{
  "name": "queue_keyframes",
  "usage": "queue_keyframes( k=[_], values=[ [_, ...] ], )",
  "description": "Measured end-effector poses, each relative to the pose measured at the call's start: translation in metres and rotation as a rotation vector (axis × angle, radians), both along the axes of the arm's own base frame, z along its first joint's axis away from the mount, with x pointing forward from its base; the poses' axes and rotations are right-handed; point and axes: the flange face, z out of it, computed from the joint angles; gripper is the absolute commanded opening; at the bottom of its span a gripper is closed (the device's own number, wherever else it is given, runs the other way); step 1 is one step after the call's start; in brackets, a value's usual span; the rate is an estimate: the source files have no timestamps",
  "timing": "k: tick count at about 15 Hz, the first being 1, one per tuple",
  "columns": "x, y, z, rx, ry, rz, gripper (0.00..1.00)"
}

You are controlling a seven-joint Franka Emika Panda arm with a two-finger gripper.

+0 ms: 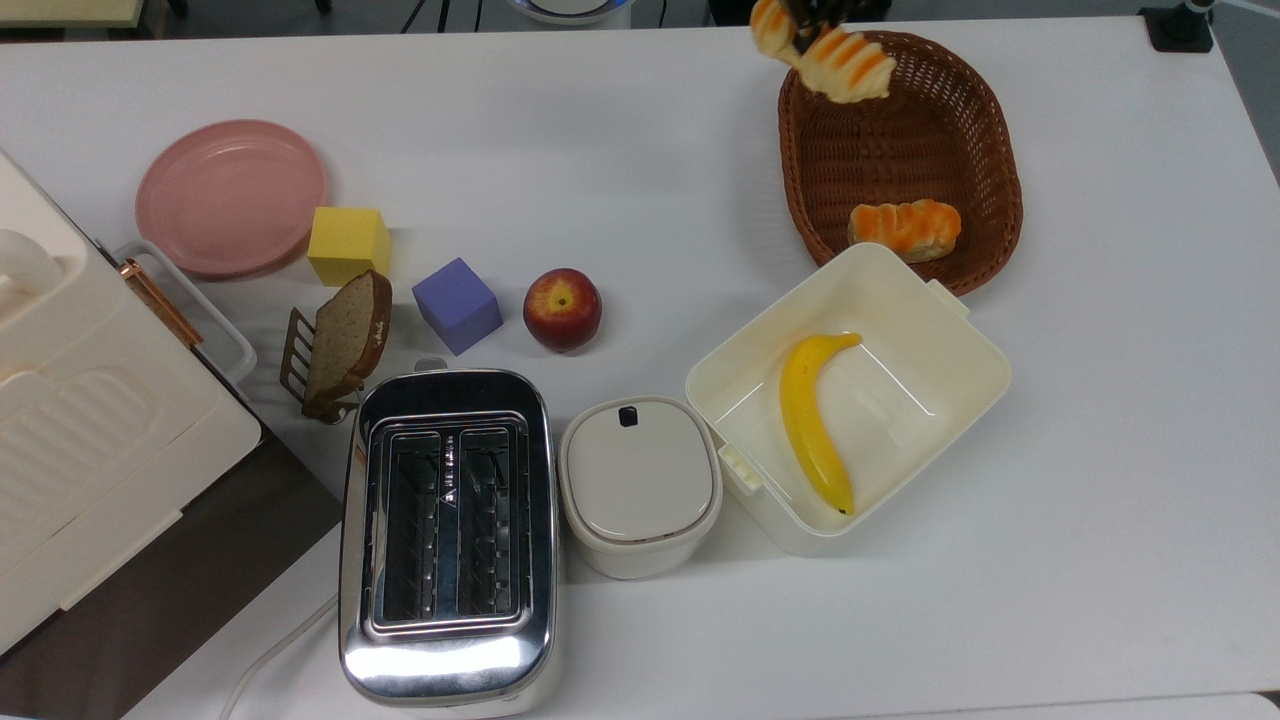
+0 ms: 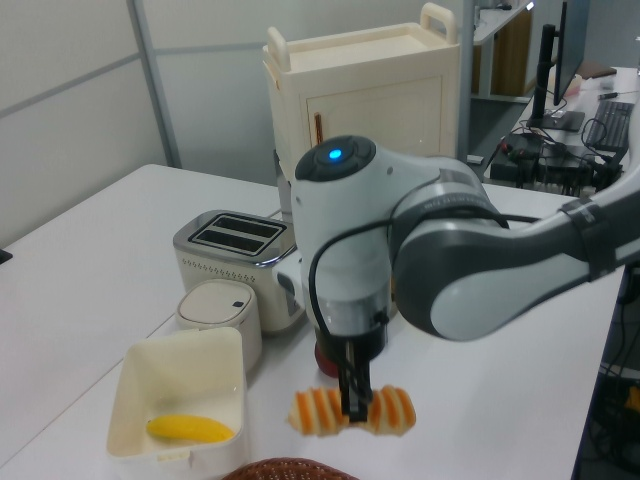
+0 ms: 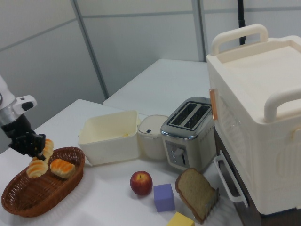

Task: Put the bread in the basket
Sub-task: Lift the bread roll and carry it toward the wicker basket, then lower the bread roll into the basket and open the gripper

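In the top view, the toaster [image 1: 447,535] stands nearest on the white bench [image 1: 1100,500], with the small lidded cream container [image 1: 640,483] just beside it on the top view's right. Next to this is the open cream plastic box [image 1: 930,300], and a banana [image 1: 814,420] lies inside it. A little farther I see the slice of bread [image 1: 348,338] leaning on its small rack, the purple cube [image 1: 457,305] and the apple [image 1: 562,309] in a loose row. Behind them are the yellow cube [image 1: 348,243] and the pink plate [image 1: 231,196]. The big cream cabinet [image 1: 90,440] stands at the top view's left edge.

Farther, on the top view's right, the wicker basket [image 1: 985,130] touches the corner of the plastic box. An orange-topped bun [image 1: 905,228] lies inside the basket at its near end.

My tool [image 2: 354,408] is closed on the middle of the bread [image 1: 835,55], and both ends of the long striped roll stick out at the sides. The bread hangs in the air, not touching anything, over the far rim of the basket. In the right view, my tool [image 3: 34,146] holds it just above the basket's end, close to the bun.
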Motion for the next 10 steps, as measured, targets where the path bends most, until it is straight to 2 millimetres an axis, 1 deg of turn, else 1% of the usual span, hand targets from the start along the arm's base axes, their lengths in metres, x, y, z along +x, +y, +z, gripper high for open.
queue_keyframes(
  k=[3, 5, 6, 8, 10],
  values=[
    [-0.017, 0.029, -0.008, -0.008, 0.012, 0.062, 0.0],
    [-0.027, 0.048, -0.022, -0.025, 0.033, 0.1, 0.0],
    [-0.032, 0.062, -0.036, -0.042, 0.054, 0.123, 0.0],
    [-0.035, 0.074, -0.052, -0.06, 0.076, 0.141, 0.0],
    [-0.032, 0.086, -0.063, -0.067, 0.084, 0.155, 0.0]
  ],
)
